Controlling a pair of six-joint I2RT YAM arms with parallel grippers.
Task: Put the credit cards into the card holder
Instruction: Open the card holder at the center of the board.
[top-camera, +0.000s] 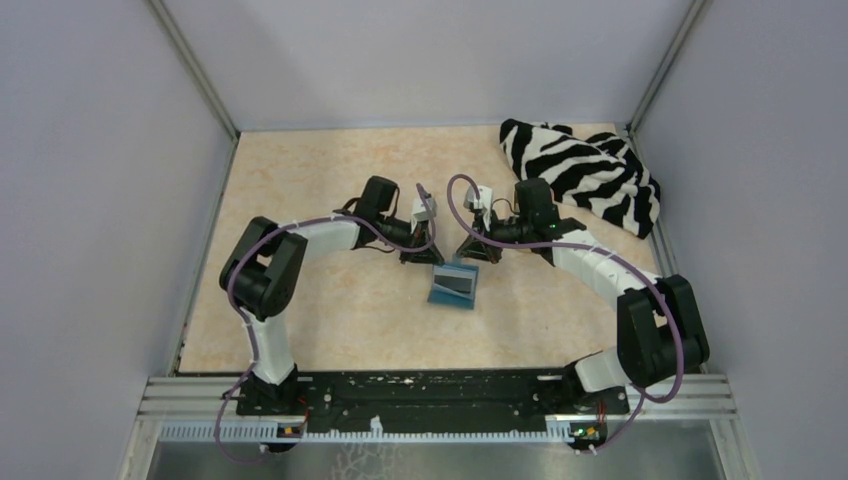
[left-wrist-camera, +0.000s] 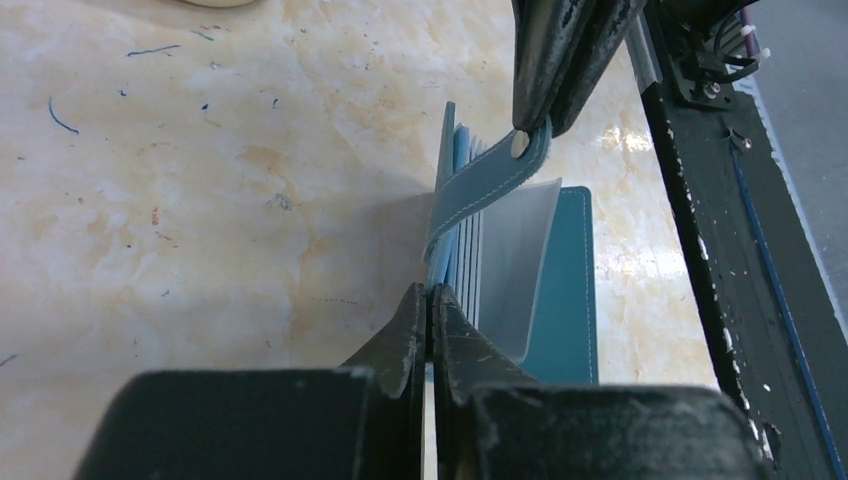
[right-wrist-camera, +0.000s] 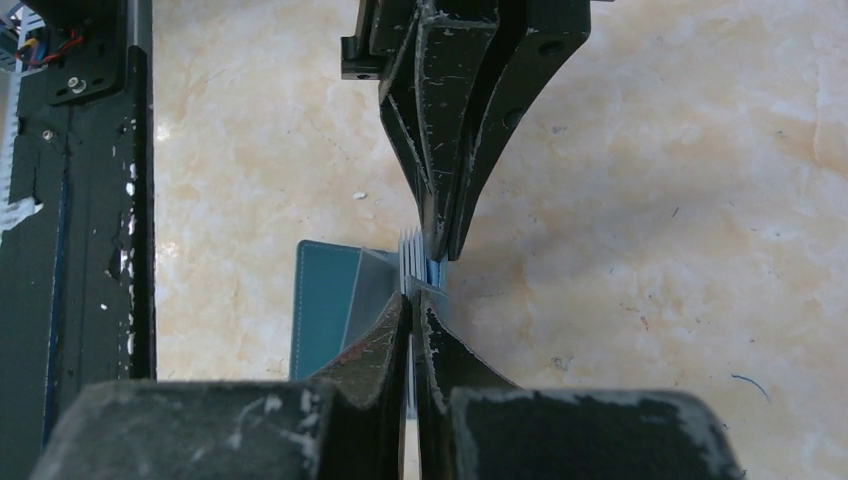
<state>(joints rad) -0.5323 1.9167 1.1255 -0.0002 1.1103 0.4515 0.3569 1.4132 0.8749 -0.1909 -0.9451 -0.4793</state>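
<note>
Teal card holder (top-camera: 455, 287) pinched by both jaws, zebra cloth (top-camera: 585, 172) far right corner

card holder (left-wrist-camera: 565, 290) edge hidden behind left fingers (left-wrist-camera: 400, 340), pale object (left-wrist-camera: 218, 2) cropped at top

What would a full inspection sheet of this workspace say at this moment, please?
Surface: beige marbled tabletop, with faint pen marks and specks.
Job's things: teal card holder lies open mid-table, its leaves fanned upward; credit cards: none clearly seen.
Clutter: zebra-striped cloth bunched in the far right corner.
Grippers: left pincer shut on the holder's leaves; right pincer shut on its strap.
Cables: purple cables run along both arms.
Surroundings: plain grey walls; black mounting rail at the near edge.
</note>
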